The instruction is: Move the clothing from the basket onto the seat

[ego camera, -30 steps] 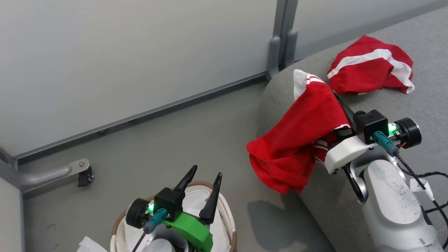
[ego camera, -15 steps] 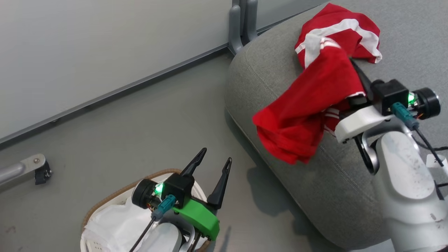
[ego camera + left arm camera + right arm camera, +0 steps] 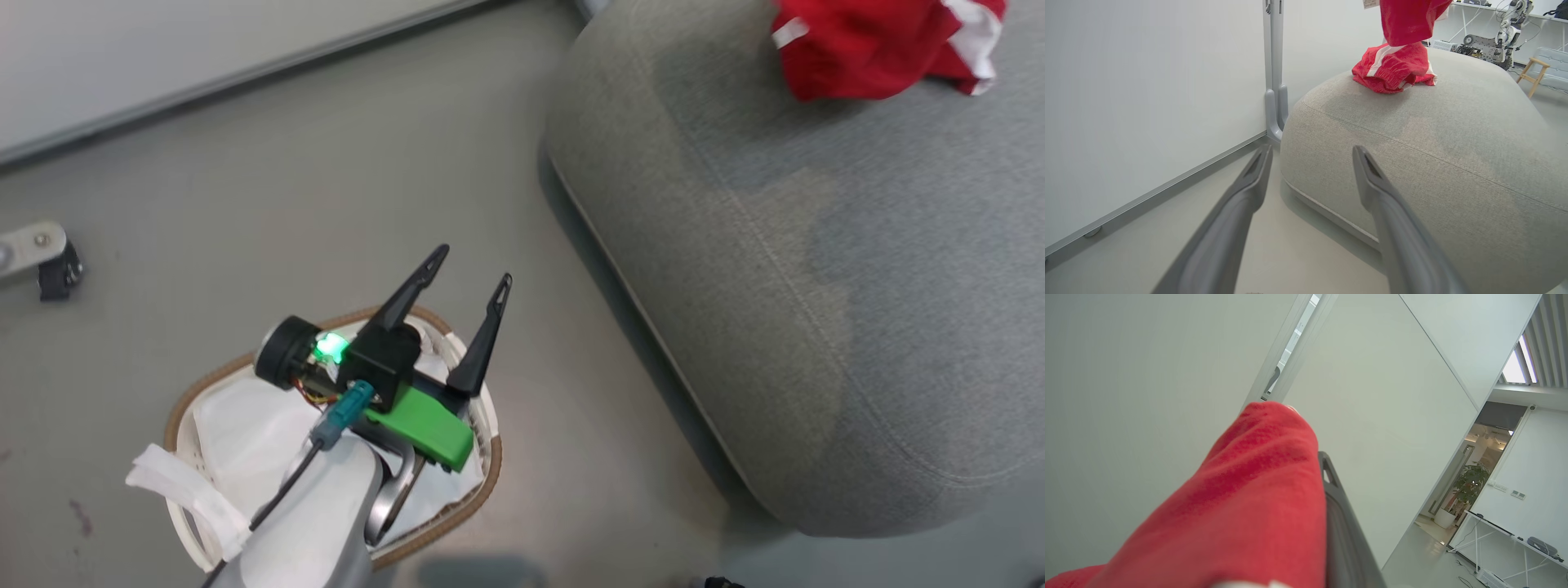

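- Far left, head view: metal foot with a black caster [image 3: 51, 273], standing on the grey floor [image 3: 245, 163].
- Lower left: basket [image 3: 184, 400], oval, with a brown woven rim and a white liner [image 3: 237, 425] inside. Its long axis runs from lower left to upper right of the head view.
- Left gripper [image 3: 476, 263]: over the basket's upper-right end. The jaws are spread wide and empty, and the fingers point up and right, toward the seat.
- Seat [image 3: 775, 286]: light grey, on the floor to the right of the basket and apart from it. Its rounded corner is nearest the gripper, and its near seam runs from upper left to lower right.
- First red garment [image 3: 865, 49]: bunched on the far part of the seat top, white stripe showing. Its long axis lies roughly left to right in the head view. It also shows in the left wrist view [image 3: 1392, 71].
- Second red garment [image 3: 1408, 18]: hangs straight down, long axis vertical, above the first. Whether the two touch cannot be told.
- Right gripper [image 3: 1322, 461]: jaws pressed together, pinching the second red garment [image 3: 1241, 506], which drapes along them. One dark finger [image 3: 1341, 531] is bare beside the cloth. The gripper points up at a pale wall panel [image 3: 1147, 355].
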### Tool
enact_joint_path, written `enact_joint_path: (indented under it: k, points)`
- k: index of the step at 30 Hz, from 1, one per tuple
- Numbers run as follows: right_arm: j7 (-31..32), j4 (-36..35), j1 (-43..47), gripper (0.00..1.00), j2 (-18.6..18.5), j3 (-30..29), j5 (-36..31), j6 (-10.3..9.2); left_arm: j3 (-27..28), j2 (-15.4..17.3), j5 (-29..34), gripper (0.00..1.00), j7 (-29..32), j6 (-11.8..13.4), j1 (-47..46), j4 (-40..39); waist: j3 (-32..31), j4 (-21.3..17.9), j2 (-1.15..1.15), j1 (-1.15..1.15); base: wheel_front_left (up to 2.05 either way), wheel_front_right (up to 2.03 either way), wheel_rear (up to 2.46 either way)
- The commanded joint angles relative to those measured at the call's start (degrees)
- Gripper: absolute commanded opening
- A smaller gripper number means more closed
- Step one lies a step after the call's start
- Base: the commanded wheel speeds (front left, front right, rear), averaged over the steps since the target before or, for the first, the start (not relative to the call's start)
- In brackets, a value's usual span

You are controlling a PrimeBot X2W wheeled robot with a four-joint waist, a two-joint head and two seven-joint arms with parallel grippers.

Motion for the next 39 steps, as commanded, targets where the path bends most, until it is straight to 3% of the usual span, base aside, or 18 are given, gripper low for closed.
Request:
enact_joint_path:
  k: [1, 5, 11, 24, 25, 26, 27, 28, 39]
  points:
    - [-0.13, 0.74, -2.04, 0.0, -1.5, -0.73, -0.57, -0.08, 0.38, 0.63, 0.68, 1.0, -0.02, -0.12, -1.67, -0.35, 7.79, 4.92, 0.0, -0.01, 0.0, 0.0, 0.0]
    - [-0.08, 4.34, -5.72, 0.0, -4.44, -4.15, -0.79, -0.08, 0.76, 1.31, 1.52, 1.0, -0.02, -0.08, -3.53, -1.26, 11.71, 6.18, 0.0, -0.01, 0.0, 0.0, 0.0]
    - [-0.11, 11.66, -4.15, 0.0, -5.04, -8.53, -2.99, -0.08, 0.57, 1.53, 2.18, 1.0, -0.02, -0.07, -4.98, -1.88, 15.22, 7.33, 0.0, -0.01, 0.0, 0.0, 0.0]
    - [-0.12, 12.62, 12.08, 0.0, 1.75, -14.83, -5.1, -0.08, 2.27, 1.22, 3.01, 1.0, -0.02, 0.16, -3.19, -1.74, 15.04, 6.1, 0.0, -0.01, 0.0, 0.0, 0.0]
    - [-0.12, 12.34, 12.63, 0.05, 2.23, -14.81, -5.24, -0.08, 2.28, 1.24, 3.11, 1.0, -0.02, 0.16, -3.09, -1.63, 14.84, 5.89, 0.0, -0.01, 0.0, 0.0, 0.0]
    - [-0.12, 11.97, 13.31, 0.32, 2.74, -14.93, -5.35, -0.08, 2.3, 1.22, 3.05, 1.0, -0.02, 0.15, -2.99, -1.48, 14.6, 5.67, 0.0, -0.01, 0.0, 0.0, 0.0]
    - [-0.12, 11.6, 13.76, 0.76, 3.11, -15.03, -5.41, -0.08, 2.29, 1.21, 3.1, 1.0, -0.02, 0.14, -2.96, -1.38, 14.4, 5.5, 0.0, -0.01, 0.0, 0.0, 0.0]
    - [-0.13, 11.12, 14.46, 1.0, 3.55, -15.12, -5.61, -0.08, 2.15, 1.1, 3.11, 1.0, -0.02, 0.12, -2.94, -1.3, 14.12, 5.36, 0.0, -0.01, 0.0, 0.0, 0.0]
    - [-0.12, 4.56, 23.97, 1.0, 7.63, -14.46, -5.17, -0.08, 2.51, -0.39, 1.52, 1.0, -0.02, -0.02, -1.44, -0.82, 9.68, 4.87, 0.0, -0.01, 0.0, 0.0, 0.0]
